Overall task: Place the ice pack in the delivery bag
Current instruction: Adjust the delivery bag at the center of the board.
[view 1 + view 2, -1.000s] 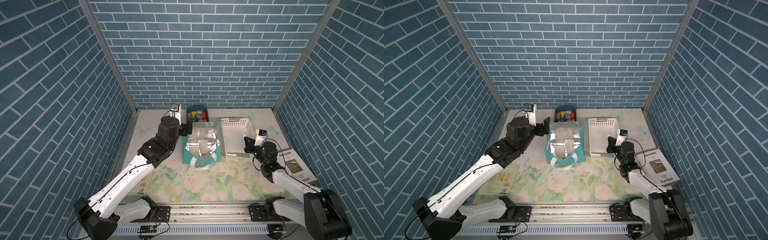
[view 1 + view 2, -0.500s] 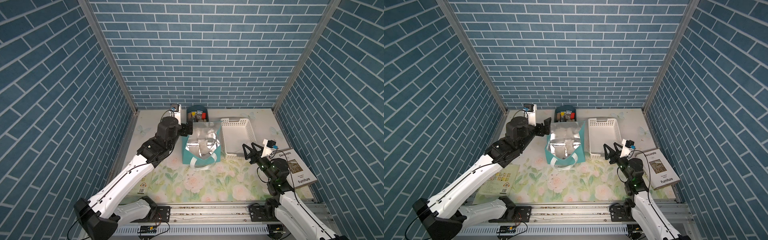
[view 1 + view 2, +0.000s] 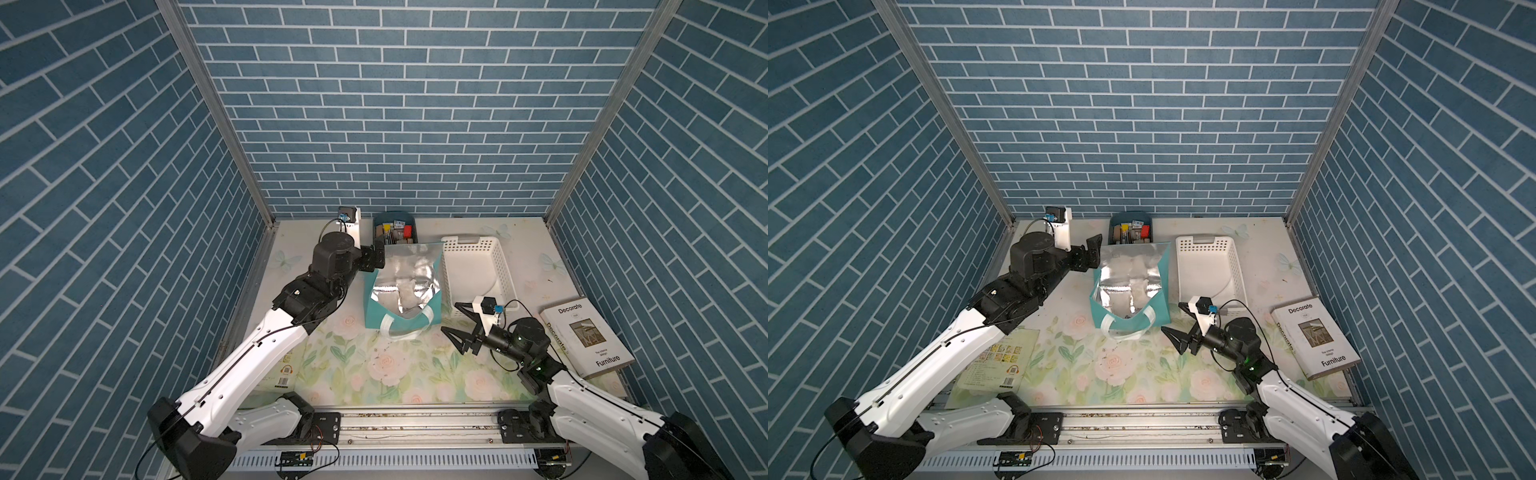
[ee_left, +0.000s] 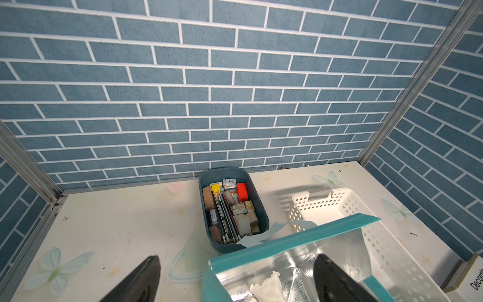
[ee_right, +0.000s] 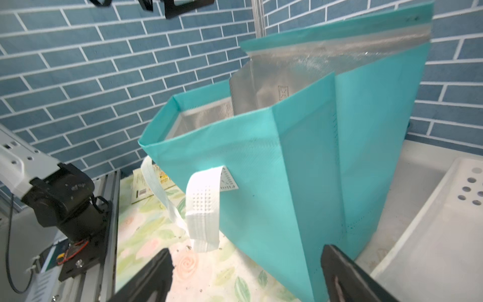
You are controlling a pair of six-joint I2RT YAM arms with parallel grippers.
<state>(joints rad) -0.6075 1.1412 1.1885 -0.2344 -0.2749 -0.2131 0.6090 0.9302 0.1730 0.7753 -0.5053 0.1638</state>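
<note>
The delivery bag (image 3: 434, 318) (image 3: 1158, 316) stands open at mid-table, teal outside, silver foil inside, white strap handles (image 5: 203, 209) hanging at its front. A white lumpy pouch, the ice pack (image 3: 405, 291) (image 3: 1136, 286) (image 4: 266, 287), lies inside on the foil. My left gripper (image 3: 377, 262) (image 4: 235, 282) is open and hangs in the air above and to the left of the bag, its fingers (image 4: 141, 279) wide apart. To the right of the bag's front corner my right gripper (image 3: 451, 318) (image 3: 1172, 316) (image 5: 245, 277) hangs low over the mat. It is open, holds nothing and does not touch the bag (image 5: 261, 183).
An empty white perforated basket (image 3: 505, 274) stands right of the bag. Behind the bag a small dark blue bin (image 4: 202, 209) holds several small items. A "Decorate Furniture" book (image 3: 586, 336) lies at the right edge and a booklet (image 3: 994, 361) at the front left.
My right gripper was shut near the basket's front edge; it has opened wide while the arm drew back towards the table's front. The left arm and the bag have not moved.
</note>
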